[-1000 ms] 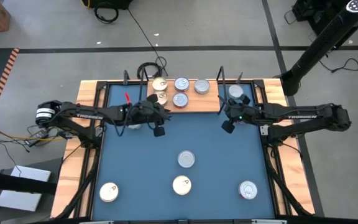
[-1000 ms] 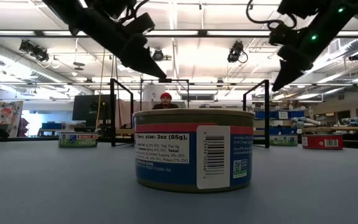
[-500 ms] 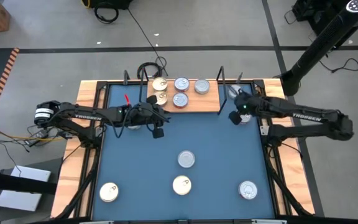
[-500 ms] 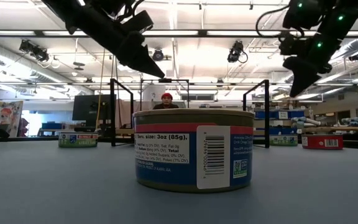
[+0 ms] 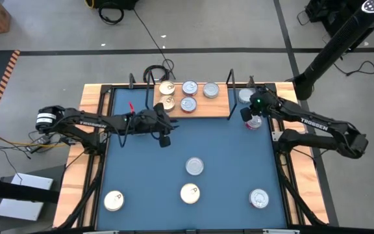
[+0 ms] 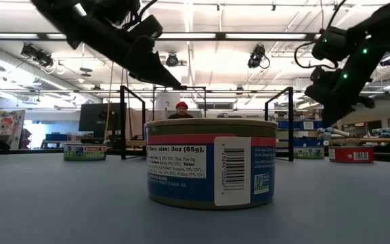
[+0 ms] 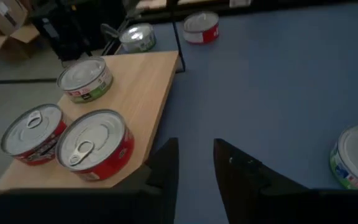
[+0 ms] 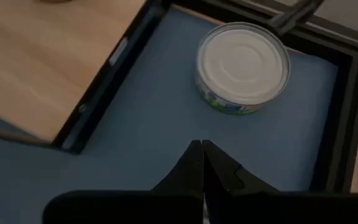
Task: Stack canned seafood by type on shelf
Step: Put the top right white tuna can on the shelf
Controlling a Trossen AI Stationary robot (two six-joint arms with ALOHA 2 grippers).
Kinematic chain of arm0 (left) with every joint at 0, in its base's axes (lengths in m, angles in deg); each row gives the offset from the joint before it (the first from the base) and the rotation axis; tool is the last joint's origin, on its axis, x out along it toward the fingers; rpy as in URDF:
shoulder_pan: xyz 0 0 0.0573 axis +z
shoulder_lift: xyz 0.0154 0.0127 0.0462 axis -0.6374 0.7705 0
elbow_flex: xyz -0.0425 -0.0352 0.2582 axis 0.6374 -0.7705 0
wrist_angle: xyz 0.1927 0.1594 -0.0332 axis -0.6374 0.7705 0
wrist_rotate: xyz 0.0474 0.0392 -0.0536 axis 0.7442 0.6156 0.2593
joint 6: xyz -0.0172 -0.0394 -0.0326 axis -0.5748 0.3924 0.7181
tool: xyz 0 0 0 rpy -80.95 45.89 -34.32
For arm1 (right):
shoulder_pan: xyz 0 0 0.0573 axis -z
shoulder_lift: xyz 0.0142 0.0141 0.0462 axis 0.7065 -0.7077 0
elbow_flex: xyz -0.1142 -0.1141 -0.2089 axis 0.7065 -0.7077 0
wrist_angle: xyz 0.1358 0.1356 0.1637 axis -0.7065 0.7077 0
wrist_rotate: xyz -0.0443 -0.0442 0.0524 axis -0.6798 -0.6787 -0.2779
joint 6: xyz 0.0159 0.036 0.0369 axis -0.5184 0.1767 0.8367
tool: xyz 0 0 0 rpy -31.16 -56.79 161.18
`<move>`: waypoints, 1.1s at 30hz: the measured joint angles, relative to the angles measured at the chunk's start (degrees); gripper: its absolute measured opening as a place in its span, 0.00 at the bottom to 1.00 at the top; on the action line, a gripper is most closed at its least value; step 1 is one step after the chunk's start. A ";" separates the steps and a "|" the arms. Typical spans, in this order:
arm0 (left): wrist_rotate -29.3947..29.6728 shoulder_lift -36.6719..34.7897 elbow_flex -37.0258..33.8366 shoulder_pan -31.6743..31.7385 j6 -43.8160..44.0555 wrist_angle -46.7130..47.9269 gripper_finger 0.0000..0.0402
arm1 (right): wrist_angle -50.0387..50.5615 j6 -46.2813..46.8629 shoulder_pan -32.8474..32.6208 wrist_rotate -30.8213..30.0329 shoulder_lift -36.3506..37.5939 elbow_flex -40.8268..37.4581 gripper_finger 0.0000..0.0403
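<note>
Left gripper [image 5: 163,132] hangs over the blue table [image 5: 226,156] just in front of the shelf's [image 5: 219,107] near edge, at the shelf's left end. In the left wrist view its fingers [image 7: 166,168] stand a narrow gap apart with nothing between them.

Right gripper [image 5: 249,117] sits at the table's far right corner, beside the shelf's right wire frame [image 5: 230,83]. In the right wrist view its fingers [image 8: 191,163] are pressed tip to tip, holding nothing. A red-sided can [image 5: 254,123] lies just beside the gripper on the table. A silver-topped can with a green label [image 8: 242,67] rests ahead of the fingers on the blue surface, in the corner by the black rail; in the high view it shows at [image 5: 245,96].

On the shelf: a gold-topped can [image 5: 167,89] at the far left and another [image 5: 168,102] just in front of it; two silver-topped cans with red sides [image 5: 189,88] and [image 5: 188,103] next to them, the pair close together front to back; one silver can with a green label [image 5: 210,90] farther right, standing alone. All sit in a single layer as far as the high view shows.

Loose on the table: a silver can [image 5: 195,166] near the centre, a gold can [image 5: 189,192] just nearer the front, a gold can [image 5: 113,201] at front left, a silver can [image 5: 258,198] at front right. The low view is filled by a blue-labelled can [image 6: 211,161] close to the lens.

A person [image 6: 181,108] shows in the room behind the table.
</note>
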 joint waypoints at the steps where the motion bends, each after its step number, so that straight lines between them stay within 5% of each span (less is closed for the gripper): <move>1: -0.03 0.00 -1.18 0.00 0.33 -2.27 0.24 | -1.08 0.11 0.62 0.00 0.00 -0.61 0.01; 19: -0.28 0.00 -6.74 -0.78 2.08 -10.83 0.03 | -10.80 0.30 12.96 13.65 -0.09 -3.90 0.03; 24: -0.35 0.00 -6.74 -1.11 0.50 -10.81 0.03 | -11.52 -5.18 13.21 16.11 -1.87 -3.90 0.12; 33: -0.42 0.00 -6.74 -1.11 0.48 -10.42 0.03 | -17.92 -4.22 13.09 10.04 -7.57 -3.90 0.33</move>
